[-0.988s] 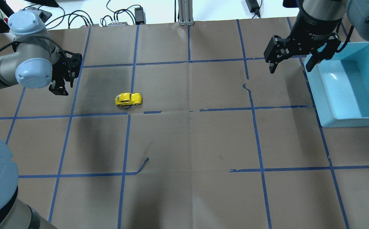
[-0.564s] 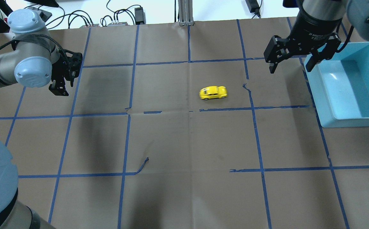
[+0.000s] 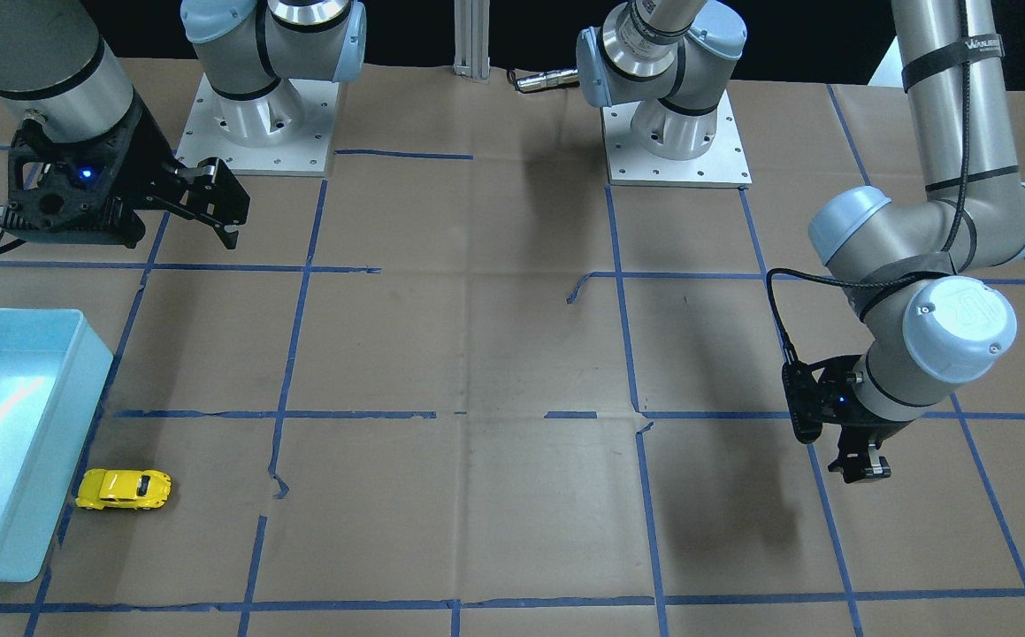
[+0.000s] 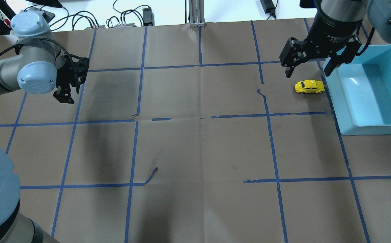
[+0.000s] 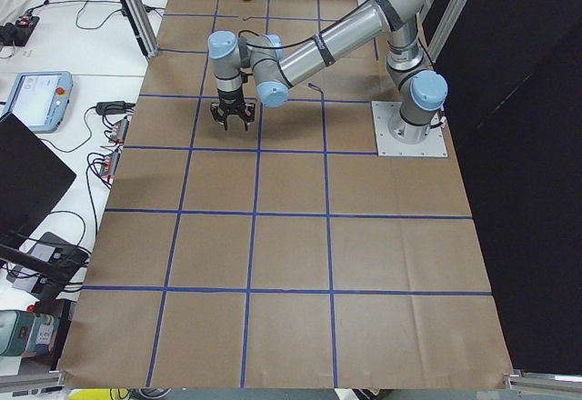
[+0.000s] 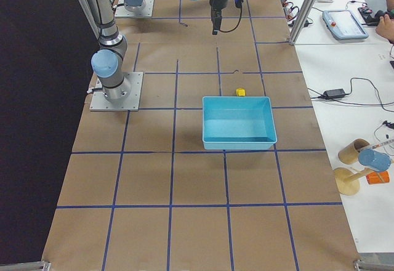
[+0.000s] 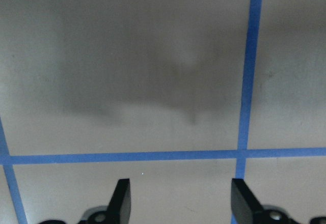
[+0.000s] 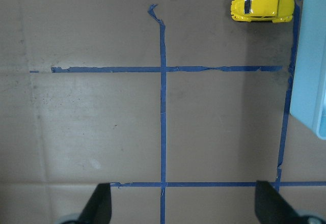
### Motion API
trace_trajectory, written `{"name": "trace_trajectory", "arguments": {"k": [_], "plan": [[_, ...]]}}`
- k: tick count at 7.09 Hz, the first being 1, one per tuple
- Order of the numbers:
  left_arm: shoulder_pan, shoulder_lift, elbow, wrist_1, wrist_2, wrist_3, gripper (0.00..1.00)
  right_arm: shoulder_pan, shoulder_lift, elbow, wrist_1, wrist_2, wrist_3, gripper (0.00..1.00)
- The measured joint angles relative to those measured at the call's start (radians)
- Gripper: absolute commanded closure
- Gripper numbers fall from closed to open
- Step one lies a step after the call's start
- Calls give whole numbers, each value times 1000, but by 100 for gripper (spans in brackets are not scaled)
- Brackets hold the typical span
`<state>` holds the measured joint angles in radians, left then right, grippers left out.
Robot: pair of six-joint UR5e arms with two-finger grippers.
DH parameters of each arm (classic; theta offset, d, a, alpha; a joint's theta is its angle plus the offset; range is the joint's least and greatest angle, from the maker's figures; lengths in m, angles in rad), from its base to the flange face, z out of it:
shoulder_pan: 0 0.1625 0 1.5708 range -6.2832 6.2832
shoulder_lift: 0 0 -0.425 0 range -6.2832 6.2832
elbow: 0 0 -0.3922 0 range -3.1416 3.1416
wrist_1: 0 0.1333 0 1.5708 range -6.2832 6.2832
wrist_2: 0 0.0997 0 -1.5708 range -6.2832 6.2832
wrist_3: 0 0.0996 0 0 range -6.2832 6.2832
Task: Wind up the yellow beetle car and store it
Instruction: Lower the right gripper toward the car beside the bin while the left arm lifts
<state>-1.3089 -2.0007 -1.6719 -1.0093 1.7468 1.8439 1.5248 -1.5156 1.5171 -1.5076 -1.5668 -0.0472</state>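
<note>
at the table's right end, as the robot sees it, the yellow beetle car (image 4: 309, 87) sat on its wheels on the brown paper (image 4: 198, 148), just beside the outer side wall of a light blue bin (image 4: 372, 130). its long axis ran along the length of the table, with one end aimed at that wall. whether that end was the nose could not be told, nor whether the car touched the wall. a line of blue tape (image 8: 288, 107) ran between car and bin in the right wrist view.

brown paper covered the whole table, marked into large squares by a blue tape grid (image 4: 133, 152). one strip of tape had peeled up into a loose curl (image 4: 151, 174) near the middle. beyond the table's far edge lay black cables and power bricks (image 4: 128, 18) on a white bench, and an aluminium post (image 4: 197, 13) rose there.

the right gripper (image 4: 307, 73) hung high above the paper, well away from the car, fingers spread wide and holding nothing; in its own camera the car sat ahead of the fingertips, not between them. the bin's wall stood between the car and the bin's inside. the left gripper (image 4: 63, 97) hovered well apart, over the table's left side, fingers also parted and holding nothing.
</note>
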Motion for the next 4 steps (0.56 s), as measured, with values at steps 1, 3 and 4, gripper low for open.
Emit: {"name": "trace_trajectory", "arguments": {"k": [1, 3, 4], "plan": [[-1, 8, 4, 0, -6, 0, 27, 0, 0, 0, 1, 0, 1, 0], [-1, 60, 6, -49, -24, 0, 27, 1, 5, -1, -5, -1, -5, 0], [-2, 105, 9, -112, -37, -8, 27, 1, 21, -4, -18, -2, -42, 0]]}}
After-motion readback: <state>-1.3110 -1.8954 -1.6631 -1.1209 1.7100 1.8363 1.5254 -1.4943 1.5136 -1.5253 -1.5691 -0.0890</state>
